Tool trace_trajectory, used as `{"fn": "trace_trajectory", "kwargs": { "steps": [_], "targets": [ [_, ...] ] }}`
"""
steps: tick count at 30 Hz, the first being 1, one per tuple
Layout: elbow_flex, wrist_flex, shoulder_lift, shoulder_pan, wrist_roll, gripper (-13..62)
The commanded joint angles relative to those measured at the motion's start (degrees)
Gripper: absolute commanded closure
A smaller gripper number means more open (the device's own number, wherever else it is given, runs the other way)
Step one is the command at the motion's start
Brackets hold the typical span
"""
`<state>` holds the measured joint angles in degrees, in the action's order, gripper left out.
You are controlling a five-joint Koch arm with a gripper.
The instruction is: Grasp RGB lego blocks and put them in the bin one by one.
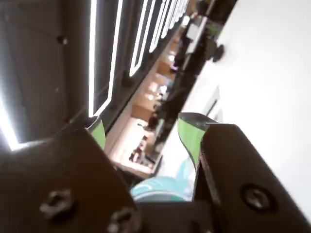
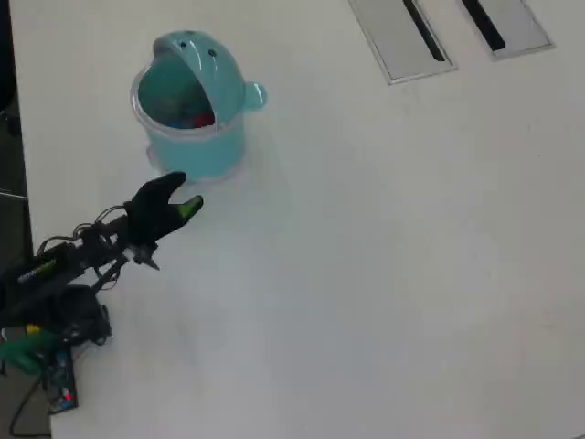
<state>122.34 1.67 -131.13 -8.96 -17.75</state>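
The teal bin (image 2: pixel 196 146) stands at the upper left of the white table in the overhead view, its domed lid tipped back and its mouth open. Small blocks lie inside it; a red one (image 2: pixel 199 119) shows, with a bluish patch beside it. No block shows on the table. My gripper (image 2: pixel 186 194) hovers just below the bin in that view, slightly to the left. In the wrist view my gripper (image 1: pixel 146 132) is open, its green pads (image 1: pixel 190 136) are apart with nothing between them, and the bin's teal top (image 1: pixel 163 188) shows low between the jaws.
Two grey slotted panels (image 2: pixel 402 37) (image 2: pixel 507 23) are set into the table at the top right. The arm's base and cables (image 2: pixel 41 315) sit at the lower left by the table's left edge. The rest of the white table (image 2: pixel 384 274) is bare.
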Motion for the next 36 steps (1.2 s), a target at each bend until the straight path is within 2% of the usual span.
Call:
{"fn": "trace_trajectory", "kwargs": {
  "steps": [1, 11, 36],
  "targets": [
    [0.26, 9.4, -3.87, 1.49, 0.7, 21.5],
    [11.51, 17.49, -3.96, 6.33, 8.0, 21.5],
    [44.03, 44.65, -3.96, 6.42, 8.0, 21.5]
  ]
}}
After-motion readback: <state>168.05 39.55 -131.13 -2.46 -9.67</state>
